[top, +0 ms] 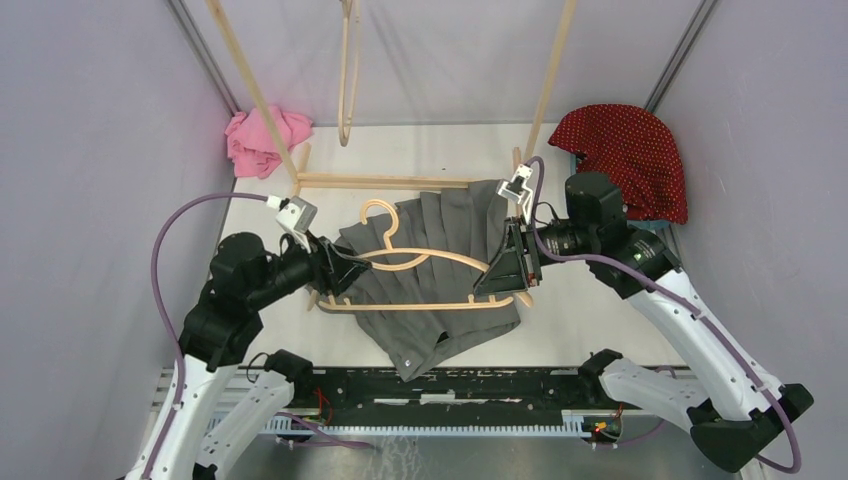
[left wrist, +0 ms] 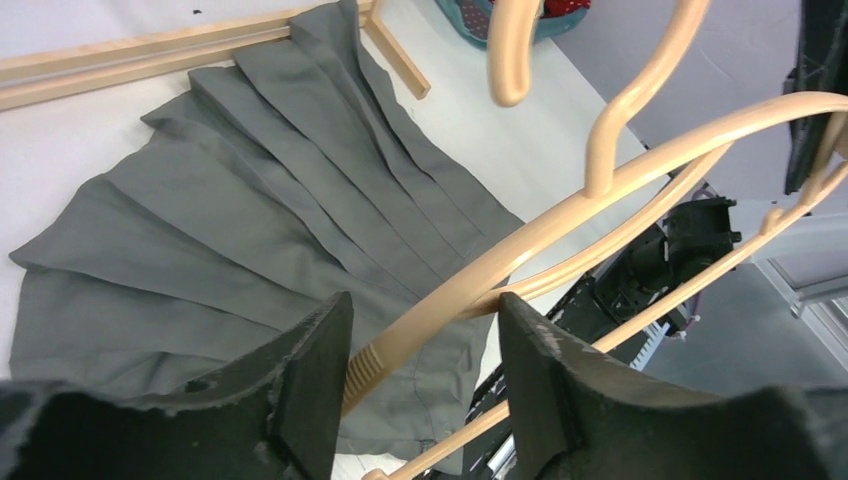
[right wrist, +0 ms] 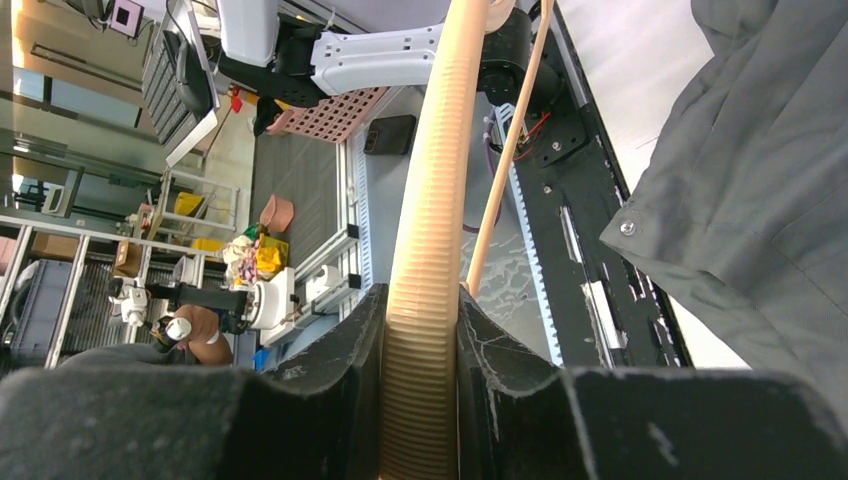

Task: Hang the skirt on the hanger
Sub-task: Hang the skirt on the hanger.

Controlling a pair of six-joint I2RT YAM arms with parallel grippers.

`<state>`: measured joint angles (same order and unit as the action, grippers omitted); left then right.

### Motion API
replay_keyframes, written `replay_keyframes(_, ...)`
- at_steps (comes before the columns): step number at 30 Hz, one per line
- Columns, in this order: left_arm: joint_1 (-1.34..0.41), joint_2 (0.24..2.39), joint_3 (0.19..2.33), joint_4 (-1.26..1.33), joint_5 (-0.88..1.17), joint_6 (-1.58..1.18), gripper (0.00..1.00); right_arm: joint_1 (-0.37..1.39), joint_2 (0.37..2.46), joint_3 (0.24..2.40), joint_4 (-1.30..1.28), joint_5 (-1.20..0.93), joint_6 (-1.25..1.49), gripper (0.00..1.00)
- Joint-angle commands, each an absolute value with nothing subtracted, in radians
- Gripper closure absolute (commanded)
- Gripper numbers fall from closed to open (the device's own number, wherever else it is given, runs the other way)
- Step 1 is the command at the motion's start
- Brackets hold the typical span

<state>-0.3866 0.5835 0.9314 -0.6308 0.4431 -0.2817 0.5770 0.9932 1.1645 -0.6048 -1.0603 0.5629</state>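
Note:
The grey pleated skirt (top: 440, 225) lies flat mid-table, its waistband toward the near edge. A wooden hanger (top: 420, 258) is held above it, its hook pointing to the far side. My right gripper (top: 508, 268) is shut on the hanger's ribbed right shoulder (right wrist: 432, 230), which fills the jaws of the right gripper (right wrist: 420, 330). My left gripper (top: 345, 270) is at the left shoulder. In the left wrist view the left gripper (left wrist: 425, 340) is open, its jaws either side of the hanger (left wrist: 560, 225); the ribbed end touches one finger, with a gap to the other. The skirt (left wrist: 250, 200) lies below.
A wooden rack (top: 385, 181) stands behind the skirt, with another hanger (top: 348, 70) hung from it. A pink cloth (top: 262, 140) lies at the back left and a red dotted cloth (top: 625, 150) at the back right. The black base rail (top: 440, 385) runs along the near edge.

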Motion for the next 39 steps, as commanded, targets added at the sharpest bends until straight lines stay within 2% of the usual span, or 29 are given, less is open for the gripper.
replay_keyframes(1,-0.393,0.575,0.944,-0.588,0.593,-0.310,0.44,0.585,1.022,1.209,-0.478,-1.111,0.535,0.98)
replay_keyframes(6,-0.393,0.590,0.953,-0.574,0.638,-0.325,0.63,0.585,1.057,1.220,-0.454,-1.098,0.535,0.98)
replay_keyframes(8,-0.393,0.593,0.953,-0.565,0.660,-0.333,0.64,0.585,1.071,1.224,-0.436,-1.101,0.538,0.98)
replay_keyframes(10,-0.392,0.591,0.951,-0.550,0.690,-0.342,0.60,0.584,1.076,1.225,-0.385,-1.114,0.556,0.98)
replay_keyframes(13,-0.391,0.588,0.950,-0.542,0.731,-0.357,0.31,0.585,1.083,1.233,-0.334,-1.148,0.569,0.98)
replay_keyframes(15,-0.392,0.583,0.951,-0.533,0.752,-0.365,0.19,0.584,1.076,1.234,-0.320,-1.177,0.551,0.98)
replay_keyframes(19,-0.391,0.582,0.957,-0.520,0.779,-0.374,0.14,0.584,1.047,1.218,-0.307,-1.195,0.509,0.98)
replay_keyframes(22,-0.393,0.589,0.955,-0.505,0.813,-0.388,0.23,0.580,1.057,1.241,-0.343,-1.189,0.473,0.99)
replay_keyframes(31,-0.393,0.585,0.971,-0.517,0.821,-0.394,0.81,0.557,1.162,1.332,-0.520,-1.143,0.337,0.96)
replay_keyframes(33,-0.392,0.590,0.987,-0.539,0.794,-0.377,0.89,0.556,1.185,1.332,-0.530,-1.117,0.338,0.85)
replay_keyframes(34,-0.393,0.597,0.995,-0.557,0.752,-0.367,0.91,0.556,1.196,1.338,-0.555,-1.093,0.326,0.73)
replay_keyframes(35,-0.392,0.608,1.009,-0.581,0.702,-0.348,0.93,0.556,1.212,1.352,-0.603,-1.061,0.301,0.67)
replay_keyframes(39,-0.392,0.680,1.041,-0.650,0.529,-0.301,0.97,0.555,1.251,1.406,-0.772,-0.855,0.242,0.54)
